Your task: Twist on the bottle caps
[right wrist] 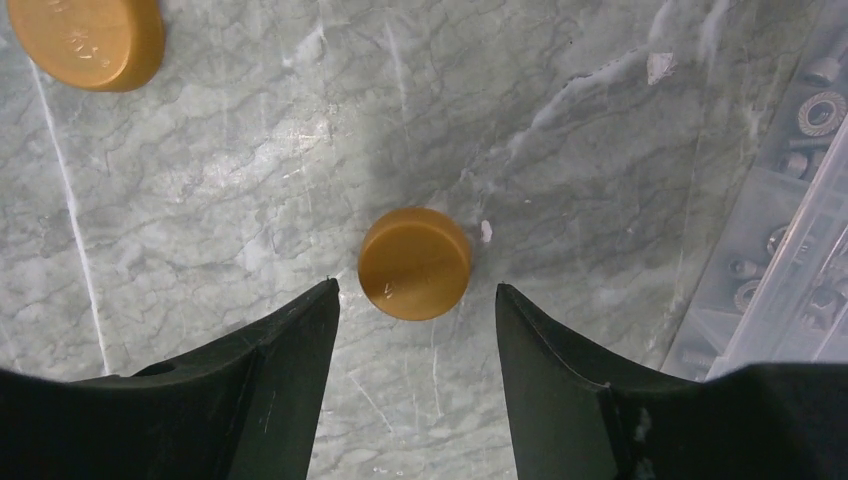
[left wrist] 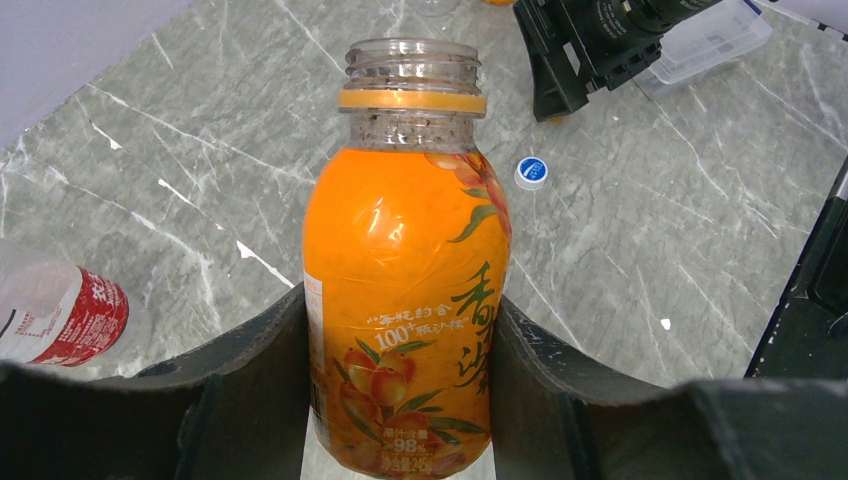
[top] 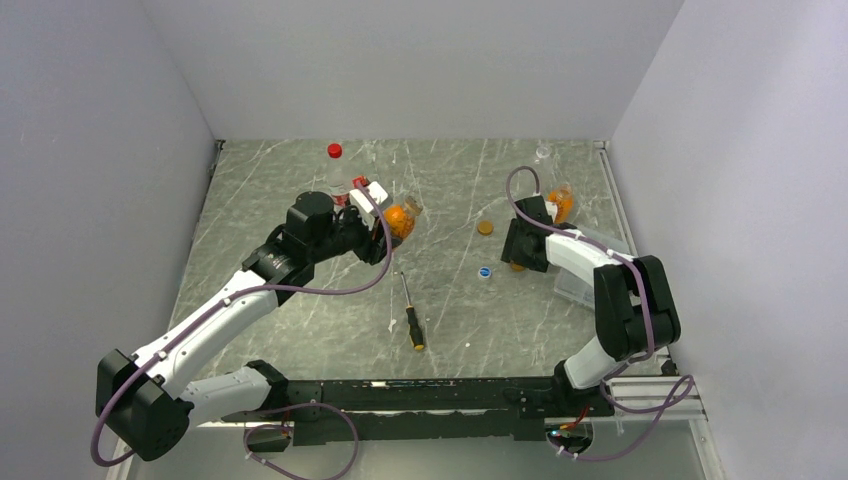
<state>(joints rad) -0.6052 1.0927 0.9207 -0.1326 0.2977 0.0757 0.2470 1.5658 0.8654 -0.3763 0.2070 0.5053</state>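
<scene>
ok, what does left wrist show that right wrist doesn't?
Left wrist only: the uncapped squat orange juice bottle clamped in the left gripper, a small blue-and-white plastic cap beyond it, a clear red-labelled bottle at the left edge. Right wrist only: a round orange plastic cap between that arm's fingers, a second orange cap top left. Both: the open right gripper, grey marble tabletop, clear plastic box.

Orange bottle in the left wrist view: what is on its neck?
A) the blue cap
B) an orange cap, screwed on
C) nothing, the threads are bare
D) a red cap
C: the orange bottle, clamped in the left gripper, shows bare threads above its orange collar ring, while the blue cap lies apart on the table beyond it.
</scene>
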